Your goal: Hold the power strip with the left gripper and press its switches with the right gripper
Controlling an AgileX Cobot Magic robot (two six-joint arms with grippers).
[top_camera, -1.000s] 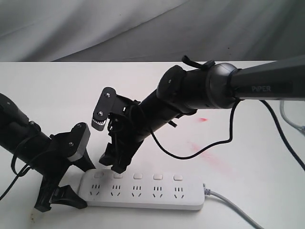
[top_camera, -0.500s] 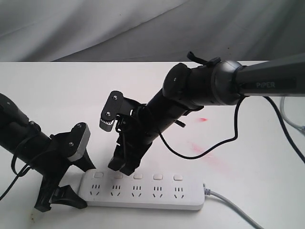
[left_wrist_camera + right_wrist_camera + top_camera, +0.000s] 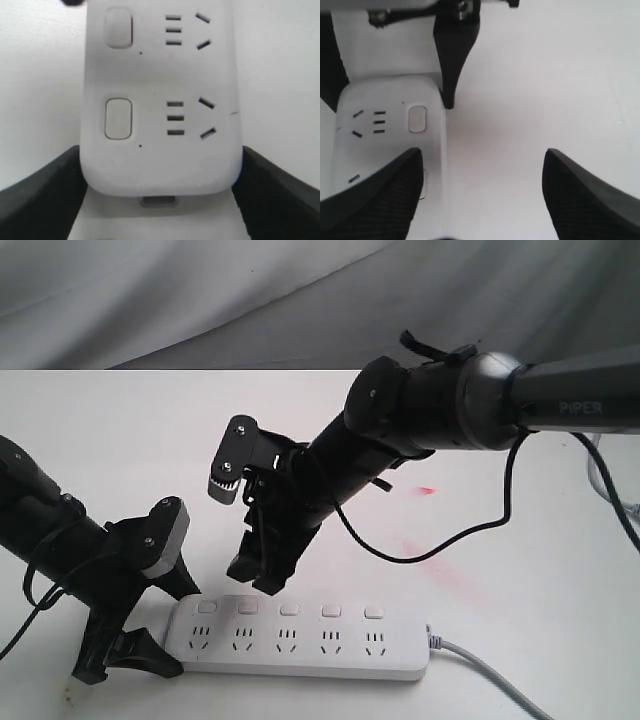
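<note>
The white power strip (image 3: 300, 642) lies flat at the table's front, its cord end to the right. My left gripper (image 3: 178, 632) is shut on its left end; in the left wrist view both black fingers (image 3: 42, 195) press the sides of the rounded strip end (image 3: 160, 165). The switches (image 3: 289, 609) sit in a row above the sockets. My right gripper (image 3: 257, 576) hangs open just above the second button from the left, not touching it. In the right wrist view one finger (image 3: 375, 200) covers part of the strip (image 3: 387, 105), beside a button (image 3: 416, 119).
The grey cord (image 3: 485, 668) runs off to the front right. Red smears (image 3: 440, 562) mark the table right of the arm. A grey cable (image 3: 612, 490) lies at the right edge. A grey cloth backdrop (image 3: 200, 290) hangs behind the table.
My right gripper shifted a little to the right along the button row, staying above the strip. The left gripper and the strip stayed still.
</note>
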